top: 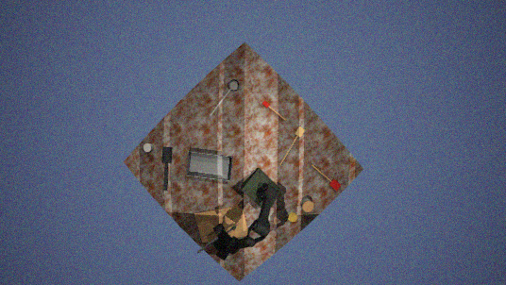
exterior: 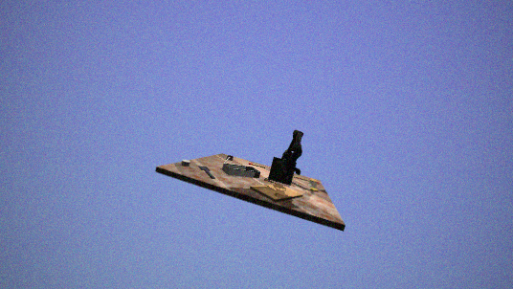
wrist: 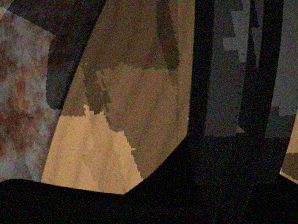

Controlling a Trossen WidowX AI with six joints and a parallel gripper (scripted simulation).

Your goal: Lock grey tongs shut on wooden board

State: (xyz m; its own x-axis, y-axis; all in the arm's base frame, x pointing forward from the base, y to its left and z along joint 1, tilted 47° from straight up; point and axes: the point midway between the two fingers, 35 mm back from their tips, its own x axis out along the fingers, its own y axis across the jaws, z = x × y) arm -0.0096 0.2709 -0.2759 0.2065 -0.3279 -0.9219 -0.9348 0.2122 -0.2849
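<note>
The wooden board [top: 204, 224] [exterior: 268, 190] [wrist: 70, 155] lies on the table beside the arm's base, with dark shadows across it. My gripper [top: 220, 242] is over the board's outer side in the top view, shut on the grey tongs. A thin end of the tongs [top: 202, 249] sticks out past the gripper. In the wrist view long grey faces with dark edges stand side by side at the right, above the board; tongs and fingers are hard to tell apart there. The tongs' tilt and lock cannot be made out. The roasting tin [top: 208, 176] [exterior: 240, 171] has no tongs on it.
A black spatula [top: 167, 155] [exterior: 207, 172] and a white round object [top: 147, 147] [exterior: 185, 163] lie beyond the tin. A strainer [top: 233, 85], red-headed tools [top: 265, 104] [top: 335, 184], a wooden tool [top: 299, 131], a yellow object [top: 293, 217] and a tan cylinder [top: 308, 206] stand elsewhere.
</note>
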